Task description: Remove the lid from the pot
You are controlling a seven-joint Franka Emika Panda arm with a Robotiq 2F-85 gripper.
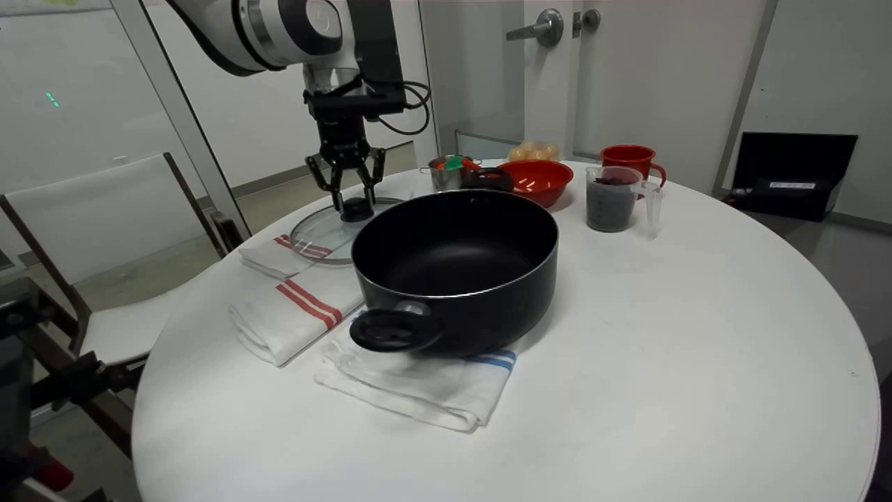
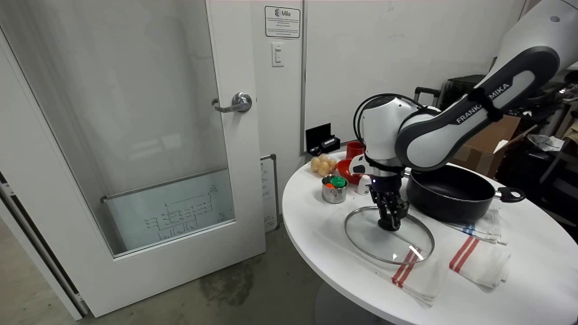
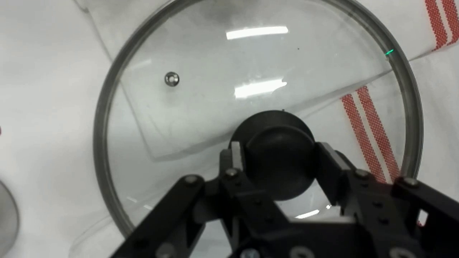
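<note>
The pot (image 1: 502,307) is large, black and uncovered, and its inside is visible in both exterior views, also here (image 2: 445,208). The lid (image 1: 317,229) is see-through glass with a metal rim and black knob. It is beside the pot, over the striped towels, in both exterior views (image 2: 377,243); I cannot tell whether it rests on them or hangs just above. My gripper (image 1: 354,201) points down at the knob. In the wrist view, the gripper (image 3: 275,152) is half open around the lid's knob, a finger against each side, and the lid (image 3: 200,53) fills most of the picture.
Red-striped towels (image 1: 293,314) lie beside the pot, and a blue-striped towel (image 1: 425,390) lies under it. A metal cup (image 1: 444,178), red bowl (image 1: 540,183), measuring cup (image 1: 610,209) and red mug (image 1: 627,155) stand behind. The round table's edge (image 2: 311,273) is near the lid.
</note>
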